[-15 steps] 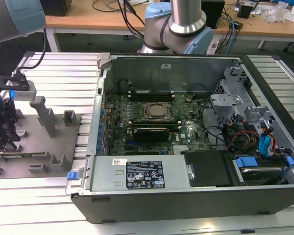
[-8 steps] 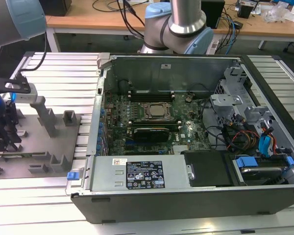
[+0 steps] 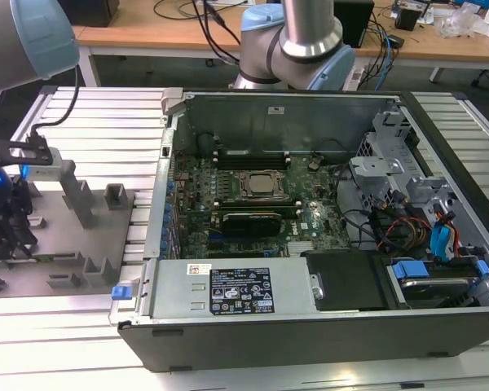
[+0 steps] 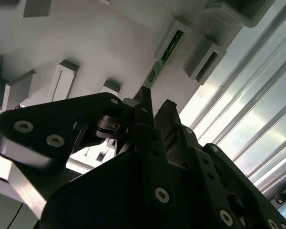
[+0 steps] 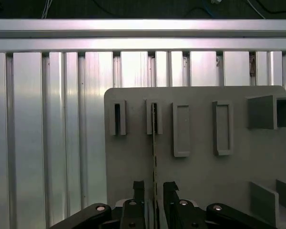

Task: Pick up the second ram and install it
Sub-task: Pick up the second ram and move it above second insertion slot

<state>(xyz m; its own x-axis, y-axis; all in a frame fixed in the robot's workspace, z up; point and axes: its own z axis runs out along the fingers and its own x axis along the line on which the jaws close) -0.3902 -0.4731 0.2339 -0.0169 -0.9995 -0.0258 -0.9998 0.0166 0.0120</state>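
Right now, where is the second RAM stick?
The stick stands on edge in a slot of the grey plate, to the exterior view's left of the computer case, straddled by the open hand.

green ram (image 4: 165, 53), grey fixture (image 5: 200, 181), seemingly black tool (image 5: 154, 187)

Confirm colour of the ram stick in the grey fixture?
The ram stick is green, best in the second wrist view.

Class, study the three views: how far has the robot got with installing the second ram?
Done: the claw is lined up at the grey fixture, jaws either side of the second ram. In hand: the grasp; gaps show beside the stick, so it is not clamped. Left: the ram stands in its fixture slot, not lifted, not in the motherboard.
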